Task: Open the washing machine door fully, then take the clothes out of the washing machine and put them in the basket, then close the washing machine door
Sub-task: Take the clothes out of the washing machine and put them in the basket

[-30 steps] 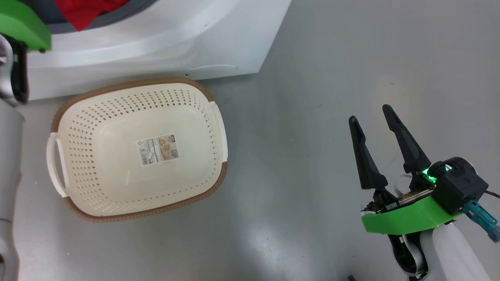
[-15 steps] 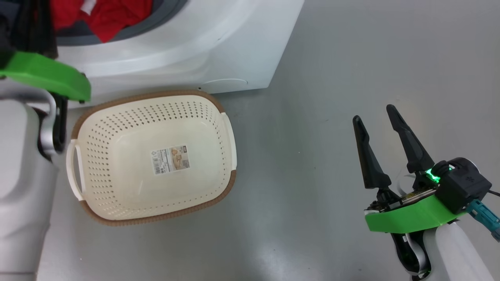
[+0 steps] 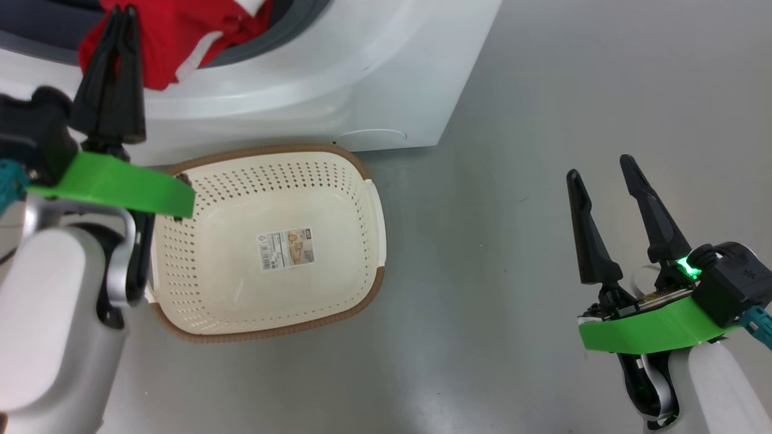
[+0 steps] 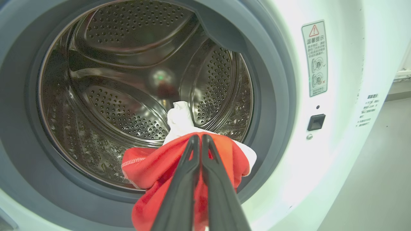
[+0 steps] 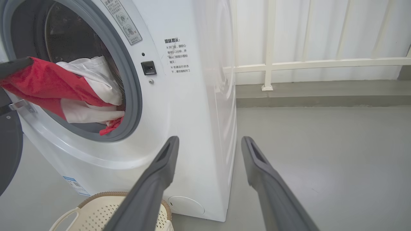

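My left gripper point(image 3: 120, 15) is shut on the red and white clothes point(image 3: 181, 30), which hang out over the grey rubber ring of the washing machine point(image 3: 338, 90). In the left wrist view the shut left gripper point(image 4: 199, 138) pinches the red clothes point(image 4: 151, 163) in front of the steel drum point(image 4: 128, 80). The washing machine door point(image 5: 9, 150) stands open at the left edge of the right wrist view. The cream basket point(image 3: 377, 229) sits on the floor below the opening, with nothing in it. My right gripper point(image 3: 600, 169) hangs open over bare floor to the right.
The grey floor point(image 3: 512, 120) stretches to the right of the machine. A white railing point(image 5: 269, 64) and a low kerb stand behind it. My left forearm point(image 3: 54, 313) overlaps the basket's left end in the head view.
The left gripper has drawn back from the drum with the red clothes, which now hang further out. The head camera has shifted, sliding the basket rightward in view. The right gripper stays open.
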